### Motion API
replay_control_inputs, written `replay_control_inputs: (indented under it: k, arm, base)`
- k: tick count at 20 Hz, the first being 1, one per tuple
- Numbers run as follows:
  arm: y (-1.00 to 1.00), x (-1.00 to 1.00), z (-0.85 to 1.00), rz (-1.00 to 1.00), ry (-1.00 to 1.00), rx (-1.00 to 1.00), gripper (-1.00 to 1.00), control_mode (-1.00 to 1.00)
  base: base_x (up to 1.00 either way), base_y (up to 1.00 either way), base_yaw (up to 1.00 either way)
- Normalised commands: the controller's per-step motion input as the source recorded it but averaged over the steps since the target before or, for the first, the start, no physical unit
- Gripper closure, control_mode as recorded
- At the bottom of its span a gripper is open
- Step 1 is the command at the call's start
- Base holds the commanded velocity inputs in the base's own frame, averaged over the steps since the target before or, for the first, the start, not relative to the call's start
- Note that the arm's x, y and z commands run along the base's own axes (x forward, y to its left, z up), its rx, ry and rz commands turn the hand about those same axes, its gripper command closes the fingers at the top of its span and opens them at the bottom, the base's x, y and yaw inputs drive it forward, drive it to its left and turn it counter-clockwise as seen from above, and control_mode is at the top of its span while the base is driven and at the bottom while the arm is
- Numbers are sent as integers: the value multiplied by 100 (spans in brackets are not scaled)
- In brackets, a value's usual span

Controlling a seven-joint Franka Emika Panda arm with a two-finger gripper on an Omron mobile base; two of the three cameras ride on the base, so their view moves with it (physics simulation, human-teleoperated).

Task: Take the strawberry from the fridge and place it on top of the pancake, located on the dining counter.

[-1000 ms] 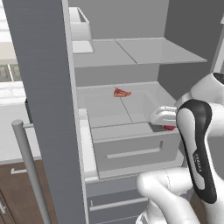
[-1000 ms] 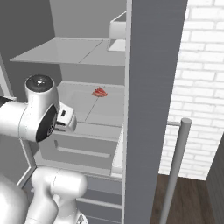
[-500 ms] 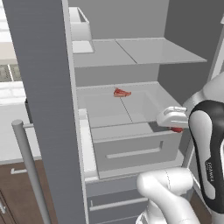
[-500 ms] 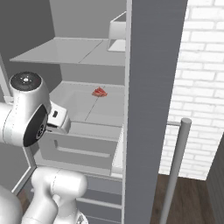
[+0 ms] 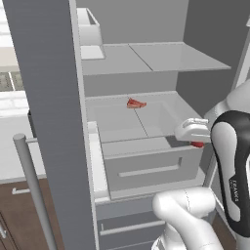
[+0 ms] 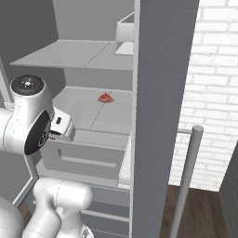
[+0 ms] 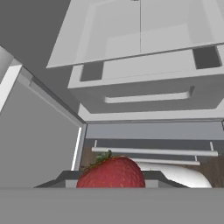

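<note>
Outside the fridge now — claw clamped on the strawberry, drawn back from the shelf edge.

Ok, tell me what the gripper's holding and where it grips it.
The gripper holds the strawberry, pinched low on its red body between the fingertips; the exact contact spots are hidden.
</note>
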Motion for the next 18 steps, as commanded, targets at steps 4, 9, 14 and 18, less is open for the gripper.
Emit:
replay_control_inputs:
  k: [4, 9, 14, 18]
  arm:
    - [0, -2, -2, 0, 0, 0, 100, -100]
    - [0, -1, -3, 0, 0, 0, 100, 100]
    - [0, 0, 0, 0, 0, 0, 100, 100]
    - [0, 0, 0, 0, 0, 0, 100, 100]
  base:
    - [0, 0, 0]
    - [-22, 0, 0]
    - [-87, 0, 0]
    - [-100, 0, 0]
